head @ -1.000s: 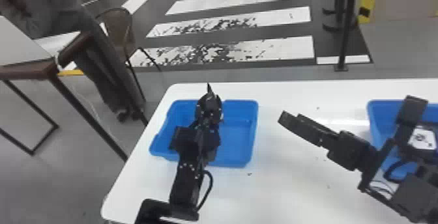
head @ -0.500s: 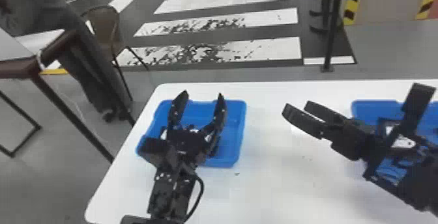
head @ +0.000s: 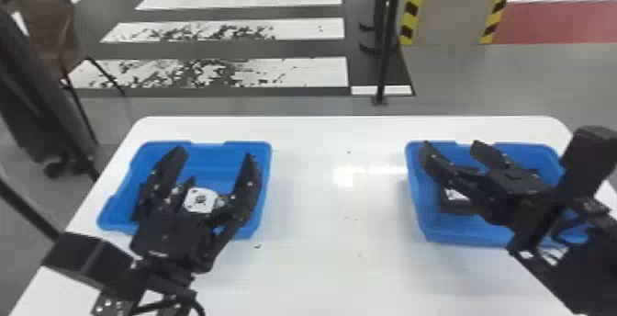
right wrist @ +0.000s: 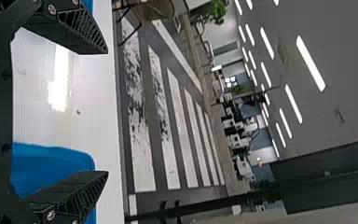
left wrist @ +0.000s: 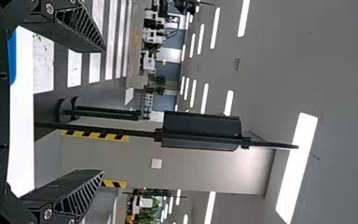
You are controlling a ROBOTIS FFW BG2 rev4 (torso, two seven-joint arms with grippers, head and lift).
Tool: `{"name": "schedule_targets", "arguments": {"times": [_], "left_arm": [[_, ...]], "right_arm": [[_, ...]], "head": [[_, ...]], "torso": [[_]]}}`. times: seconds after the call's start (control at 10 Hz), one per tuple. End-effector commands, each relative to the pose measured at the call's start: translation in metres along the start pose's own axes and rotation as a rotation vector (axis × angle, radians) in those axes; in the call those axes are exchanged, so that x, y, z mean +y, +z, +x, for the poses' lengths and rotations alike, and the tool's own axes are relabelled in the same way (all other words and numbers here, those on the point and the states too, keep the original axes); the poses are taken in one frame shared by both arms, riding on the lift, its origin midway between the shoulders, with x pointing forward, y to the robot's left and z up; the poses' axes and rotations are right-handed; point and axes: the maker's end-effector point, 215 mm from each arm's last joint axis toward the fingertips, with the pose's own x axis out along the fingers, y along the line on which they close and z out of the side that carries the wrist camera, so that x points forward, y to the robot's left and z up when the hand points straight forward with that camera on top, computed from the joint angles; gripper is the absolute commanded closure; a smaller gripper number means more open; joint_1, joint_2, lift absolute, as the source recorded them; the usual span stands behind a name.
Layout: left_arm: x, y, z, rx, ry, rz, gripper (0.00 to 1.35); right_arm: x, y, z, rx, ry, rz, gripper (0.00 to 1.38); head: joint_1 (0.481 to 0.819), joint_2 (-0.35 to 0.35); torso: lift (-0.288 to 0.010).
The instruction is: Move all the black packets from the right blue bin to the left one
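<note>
In the head view, my left gripper (head: 213, 158) is open above the left blue bin (head: 209, 153). My right gripper (head: 452, 146) is open over the far-left part of the right blue bin (head: 463, 236). Under its fingers lies a black packet (head: 454, 205) with a pale label, partly hidden by the arm. A dark shape stands between the left gripper's fingers; I cannot tell whether it is a packet or part of the arm. In the left wrist view, my left gripper (left wrist: 104, 111) has its fingers wide apart; my right gripper (right wrist: 107, 112) is likewise spread in the right wrist view.
Both bins stand on a white table (head: 339, 255), with bare tabletop between them. Beyond it are a black post (head: 385, 62), a chair (head: 43, 30) at the far left and a striped floor.
The head view has turned to the right. My left gripper's fingers, close together one second ago, have spread. My right gripper has moved rightward from between the bins to over the right bin.
</note>
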Motion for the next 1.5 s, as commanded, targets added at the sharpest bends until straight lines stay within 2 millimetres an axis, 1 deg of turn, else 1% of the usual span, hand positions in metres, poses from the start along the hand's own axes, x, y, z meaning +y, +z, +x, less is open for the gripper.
{"name": "schedule_targets", "arguments": {"times": [0.0,0.1,0.2,0.3,0.4,0.5,0.6,0.7,0.8,1.1,1.3,1.4], "left_arm": [[0.017,-0.001,-0.004,0.012,0.027,0.015,0.12],[0.021,0.005,-0.005,-0.008,0.037,0.027,0.12],[0.019,0.006,-0.004,-0.01,0.034,0.024,0.12],[0.02,0.005,-0.005,-0.006,0.032,0.022,0.12],[0.02,0.003,-0.005,0.001,0.028,0.021,0.12],[0.018,0.003,-0.004,-0.001,0.02,0.023,0.12],[0.016,0.0,-0.003,0.007,0.015,0.022,0.12],[0.016,0.0,-0.002,0.007,0.013,0.024,0.12],[0.017,0.001,-0.002,0.008,0.012,0.026,0.12],[0.015,-0.002,-0.002,0.014,0.005,0.031,0.12],[0.014,-0.004,-0.002,0.021,0.003,0.031,0.12],[0.014,-0.004,-0.002,0.021,0.001,0.031,0.12]], "right_arm": [[-0.024,-0.005,-0.016,0.044,-0.108,-0.049,0.11],[-0.057,-0.024,-0.013,0.101,-0.173,-0.055,0.11],[-0.089,-0.041,-0.017,0.156,-0.243,-0.07,0.11],[-0.109,-0.056,-0.017,0.209,-0.294,-0.073,0.11],[-0.128,-0.072,-0.018,0.264,-0.333,-0.071,0.11],[-0.136,-0.076,-0.011,0.278,-0.34,-0.058,0.11],[-0.143,-0.079,-0.006,0.29,-0.348,-0.049,0.11],[-0.145,-0.084,0.002,0.3,-0.34,-0.028,0.11],[-0.143,-0.089,0.009,0.312,-0.326,-0.023,0.11],[-0.143,-0.113,0.026,0.367,-0.302,0.008,0.11],[-0.133,-0.119,0.034,0.381,-0.279,0.006,0.11],[-0.133,-0.125,0.037,0.397,-0.275,0.013,0.12]], "head": [[0.695,0.024],[0.695,0.007],[0.695,-0.008],[0.695,-0.022],[0.695,-0.053],[0.695,-0.076],[0.695,-0.091],[0.695,-0.099],[0.695,-0.101],[0.695,-0.087],[0.695,-0.08],[0.695,-0.074]], "torso": [[-0.14],[-0.14],[-0.14],[-0.14],[-0.14],[-0.14],[-0.14],[-0.14],[-0.14],[-0.14],[-0.14],[-0.14]]}}
